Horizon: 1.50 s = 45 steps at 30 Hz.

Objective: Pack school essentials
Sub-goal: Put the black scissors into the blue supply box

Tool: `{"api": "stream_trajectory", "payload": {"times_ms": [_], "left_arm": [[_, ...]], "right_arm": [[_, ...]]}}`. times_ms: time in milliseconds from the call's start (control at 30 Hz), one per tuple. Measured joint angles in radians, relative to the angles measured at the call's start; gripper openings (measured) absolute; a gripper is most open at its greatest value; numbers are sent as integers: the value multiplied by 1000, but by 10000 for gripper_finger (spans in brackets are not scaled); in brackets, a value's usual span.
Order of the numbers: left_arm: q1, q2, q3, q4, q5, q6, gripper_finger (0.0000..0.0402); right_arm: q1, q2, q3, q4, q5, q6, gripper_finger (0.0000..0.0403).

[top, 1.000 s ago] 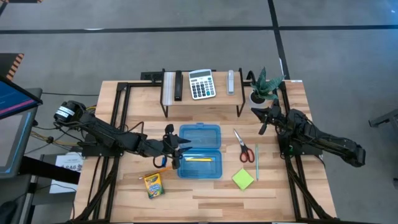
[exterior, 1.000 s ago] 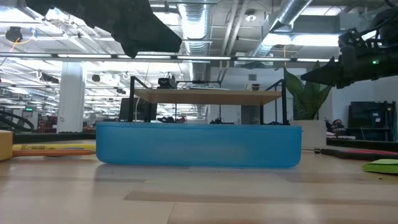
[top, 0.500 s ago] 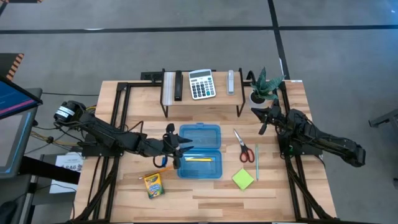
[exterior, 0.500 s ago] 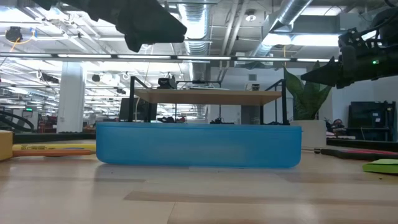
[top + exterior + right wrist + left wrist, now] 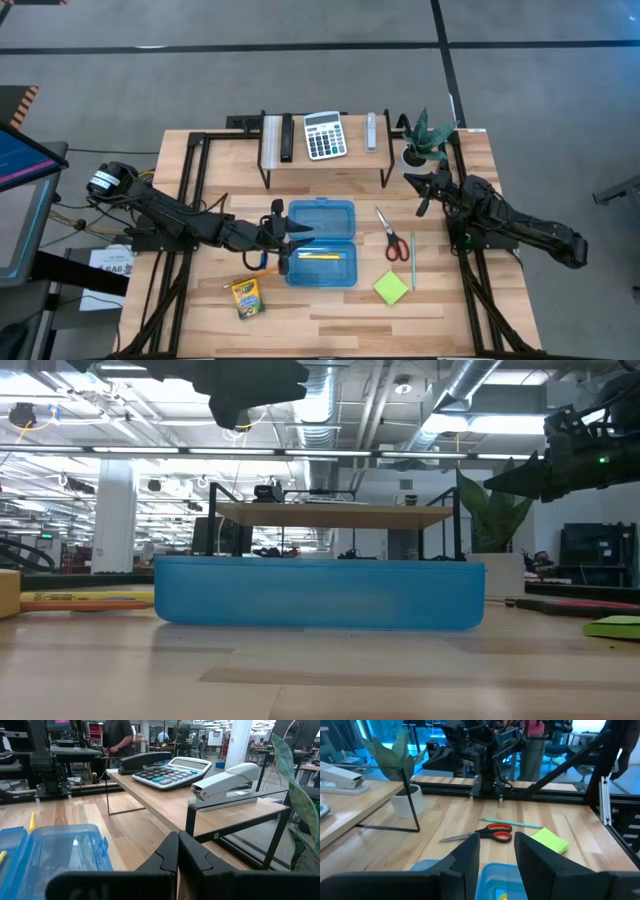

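Since it lies flat at the bench's point(image 5: 330, 305) near edge, the crayon box point(image 5: 245, 296) looks light, stiff card: pinch its long sides. Past it, the left claw point(image 5: 284, 238) hangs apart, empty, by the blue case point(image 5: 322, 243). Scissors point(image 5: 390, 234): hard, slippery; grip the handles. Farthest, the right claw point(image 5: 426, 184) waits, together

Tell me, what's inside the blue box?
In the open blue box, the front half holds a yellow pencil. The other half looks empty from above. The left pincer overhangs its left edge, hiding a bit there.
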Motion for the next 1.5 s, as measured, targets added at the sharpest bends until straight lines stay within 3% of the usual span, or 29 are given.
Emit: {"api": "stream_trajectory", "payload": {"times_ms": [500, 600, 767, 1033, 1133, 1233, 1500], "left_arm": [[0, 0, 0, -4, 2, 15, 112], [-2, -1, 0, -32, 9, 14, 112], [-29, -79, -1, -175, 7, -29, 112], [-109, -139, -35, -115, -56, 23, 112], [-123, -139, -35, -119, -85, 25, 112], [-125, -139, -35, -135, -87, 26, 112], [-125, -138, -35, -203, -94, 8, 112]], "right_arm": [[0, 0, 0, 0, 0, 8, 28], [0, 0, 0, 1, 0, 87, 28], [0, 0, 0, 13, 1, 357, 27], [0, 0, 0, 53, 1, 535, 27], [-1, -1, 3, 84, -14, 508, 28], [22, 1, 23, 73, -97, 455, 32], [117, 104, 109, -34, -102, 436, 56]]}}
